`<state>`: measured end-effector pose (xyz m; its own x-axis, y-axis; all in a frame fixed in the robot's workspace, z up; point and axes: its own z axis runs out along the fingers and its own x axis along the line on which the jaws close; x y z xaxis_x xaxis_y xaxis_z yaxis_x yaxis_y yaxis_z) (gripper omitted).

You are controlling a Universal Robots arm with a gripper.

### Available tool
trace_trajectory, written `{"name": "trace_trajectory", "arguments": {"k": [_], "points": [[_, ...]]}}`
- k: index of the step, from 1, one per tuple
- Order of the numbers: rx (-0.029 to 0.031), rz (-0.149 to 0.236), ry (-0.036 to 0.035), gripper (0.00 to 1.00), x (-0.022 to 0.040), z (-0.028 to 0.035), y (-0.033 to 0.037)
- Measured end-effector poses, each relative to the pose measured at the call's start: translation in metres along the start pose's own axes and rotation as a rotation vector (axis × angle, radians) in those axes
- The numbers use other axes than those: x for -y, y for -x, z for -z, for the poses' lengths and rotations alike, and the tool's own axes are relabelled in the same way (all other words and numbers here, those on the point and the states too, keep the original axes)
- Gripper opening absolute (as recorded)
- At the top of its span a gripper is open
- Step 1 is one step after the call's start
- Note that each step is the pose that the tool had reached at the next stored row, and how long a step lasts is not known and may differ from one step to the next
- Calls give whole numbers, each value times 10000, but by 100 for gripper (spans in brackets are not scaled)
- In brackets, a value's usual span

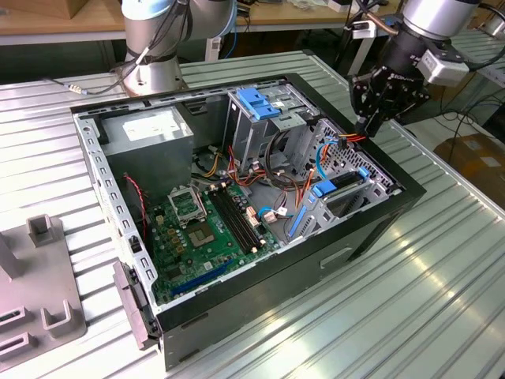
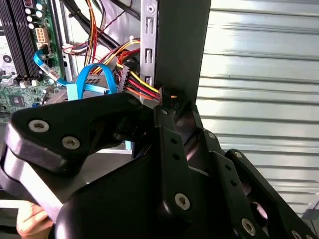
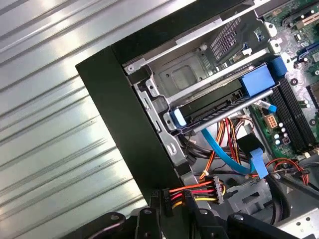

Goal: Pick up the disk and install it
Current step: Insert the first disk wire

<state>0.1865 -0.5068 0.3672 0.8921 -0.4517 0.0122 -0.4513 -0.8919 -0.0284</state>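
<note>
Ribbed bench (image 1: 442, 300) bears the case (image 1: 260, 294), where the pincer (image 1: 368, 122), grip unclear, hangs by wires (image 3: 192, 191) near the bayed disk (image 3: 222, 102): best avoid snagging them.

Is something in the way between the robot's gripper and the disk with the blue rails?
Yes. A bundle of red, yellow and orange wires sits right by the gripper. In the first wrist view, a blue cable loops between those wires and the disk.
</note>
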Motion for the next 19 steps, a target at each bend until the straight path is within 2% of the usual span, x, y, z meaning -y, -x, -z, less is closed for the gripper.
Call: {"name": "trace_trajectory", "arguments": {"k": [3, 8, 9, 10, 11, 12, 14, 19], "points": [[-50, 113, -12, 31, -1, -5, -1], [-80, 207, -11, 31, -9, -10, -5], [-81, 208, -12, 29, -10, -11, -5], [-81, 210, -10, 23, -10, -11, -5], [-81, 211, -11, 23, -10, -11, -5], [-81, 211, -11, 17, -10, -12, -5], [-81, 212, -13, 16, -10, -12, -5], [-54, 211, 1, 16, -8, 71, -6]]}}
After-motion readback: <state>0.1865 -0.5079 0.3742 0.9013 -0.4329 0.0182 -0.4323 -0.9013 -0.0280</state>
